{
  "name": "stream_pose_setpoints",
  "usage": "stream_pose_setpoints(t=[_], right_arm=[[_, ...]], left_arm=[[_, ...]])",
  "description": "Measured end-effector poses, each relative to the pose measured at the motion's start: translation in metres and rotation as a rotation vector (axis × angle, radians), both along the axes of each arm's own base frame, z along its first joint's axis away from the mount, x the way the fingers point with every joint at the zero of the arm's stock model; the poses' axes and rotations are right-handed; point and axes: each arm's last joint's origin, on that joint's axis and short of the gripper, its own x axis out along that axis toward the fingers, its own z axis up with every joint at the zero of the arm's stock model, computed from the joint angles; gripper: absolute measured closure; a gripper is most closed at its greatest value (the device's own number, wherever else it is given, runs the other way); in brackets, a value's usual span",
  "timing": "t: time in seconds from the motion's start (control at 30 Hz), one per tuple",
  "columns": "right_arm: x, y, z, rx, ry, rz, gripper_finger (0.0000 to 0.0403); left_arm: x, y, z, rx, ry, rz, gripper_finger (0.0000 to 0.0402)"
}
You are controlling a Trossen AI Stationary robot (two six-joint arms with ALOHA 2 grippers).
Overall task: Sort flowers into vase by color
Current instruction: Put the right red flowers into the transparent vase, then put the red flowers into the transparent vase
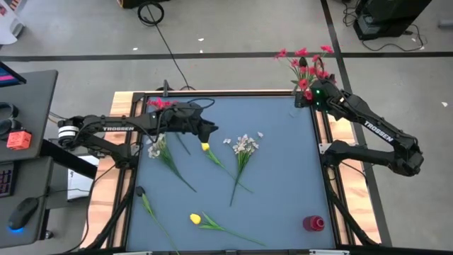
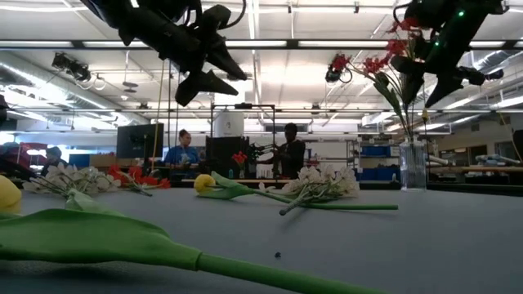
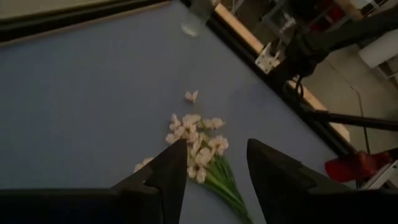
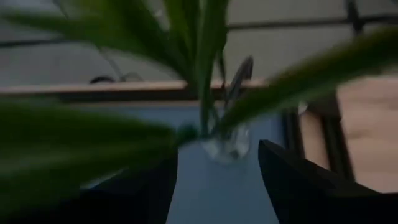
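At the counter's (image 1: 283,212) far corner, the right gripper (image 2: 425,82) hovers over a clear vase (image 2: 413,166) holding red flowers (image 1: 306,64), its fingers apart with green stems between them. The left gripper (image 3: 214,180), fingers spread and empty, hangs above a spray of whitish blossoms (image 1: 244,146) lying mid-counter, well away from the vase. Yellow tulips (image 1: 195,219) and other stems lie scattered nearby.

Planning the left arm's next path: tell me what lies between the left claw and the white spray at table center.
High view: a yellow tulip lies between left claw and white spray.
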Motion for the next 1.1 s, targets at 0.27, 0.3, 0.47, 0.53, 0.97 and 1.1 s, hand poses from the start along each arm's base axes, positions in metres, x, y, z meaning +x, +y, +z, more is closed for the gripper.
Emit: stream_pose_setpoints(t=[0.27, 0.3, 0.47, 0.53, 0.97, 1.1], right_arm=[[0.001, 0.009, -0.008, 0.22, -0.083, 0.111, 0.0173], [0.001, 0.01, -0.009, 0.241, -0.089, 0.123, 0.0173], [0.003, 0.017, -0.01, 0.342, -0.152, 0.185, 0.0173], [0.006, 0.022, -0.011, 0.386, -0.166, 0.218, 0.0173], [0.039, 0.078, -0.022, 0.576, -0.23, 0.365, 0.0173], [0.05, 0.093, -0.023, 0.591, -0.262, 0.408, 0.0173]], left_arm=[[-0.006, 0.001, 0.029, 0.123, -0.042, -0.033, 0.023], [-0.009, 0.0, 0.033, 0.139, -0.037, -0.041, 0.023], [-0.025, -0.001, 0.029, 0.142, 0.109, 0.054, 0.023], [-0.031, -0.003, 0.03, 0.118, 0.137, 0.095, 0.023], [-0.068, -0.078, -0.007, -0.273, 0.473, 0.532, 0.023], [-0.085, -0.099, -0.012, -0.311, 0.523, 0.645, 0.023]])
